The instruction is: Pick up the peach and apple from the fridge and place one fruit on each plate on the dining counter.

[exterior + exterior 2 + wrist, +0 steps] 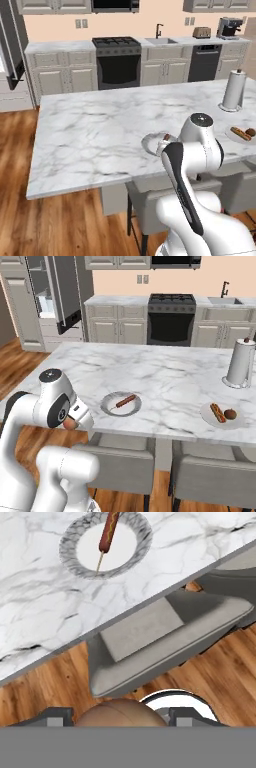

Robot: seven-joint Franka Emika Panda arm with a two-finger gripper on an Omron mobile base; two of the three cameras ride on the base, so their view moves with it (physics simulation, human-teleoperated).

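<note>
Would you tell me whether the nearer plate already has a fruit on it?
No: the nearer plate holds a corn-dog-like stick, no fruit; the peach sits in the gripper.

The hand (pixel 119 722) perhaps hides most of the peach (pixel 120 714).

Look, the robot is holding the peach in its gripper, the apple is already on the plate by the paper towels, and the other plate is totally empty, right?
Not quite. The near plate isn't empty: a long reddish sausage-like thing on a stick lies on it, as the right base view and hand view show. The rest holds: the gripper holds the peach, and the apple sits on the far plate by the paper towels.
</note>
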